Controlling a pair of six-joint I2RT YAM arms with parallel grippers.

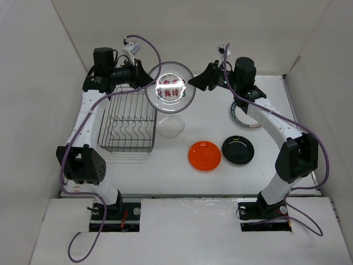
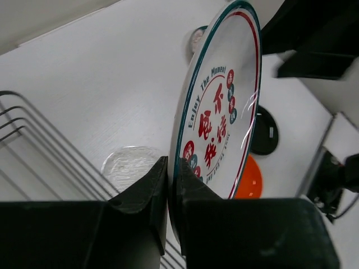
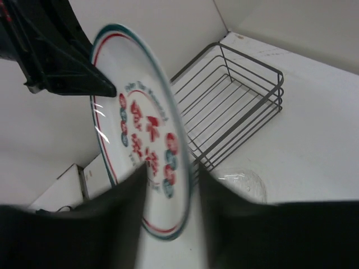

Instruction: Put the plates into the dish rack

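Over table [image 1: 165, 179], left gripper [image 2: 173, 182] clamps plate [image 2: 219, 106]; right gripper [image 3: 171, 188] straddles it.

We saw a robotics lab test cell rather than a kitchen: a white tabletop [image 1: 165, 179] walled by plain white panels [image 1: 38, 83] left, right and far, the left arm [image 1: 83, 164] and right arm [image 1: 296, 157] bolted at its near edge, purple cables [image 1: 60, 165] trailing. Only the dish rack [image 1: 128, 124] and plates [image 1: 204, 155] looked domestic.
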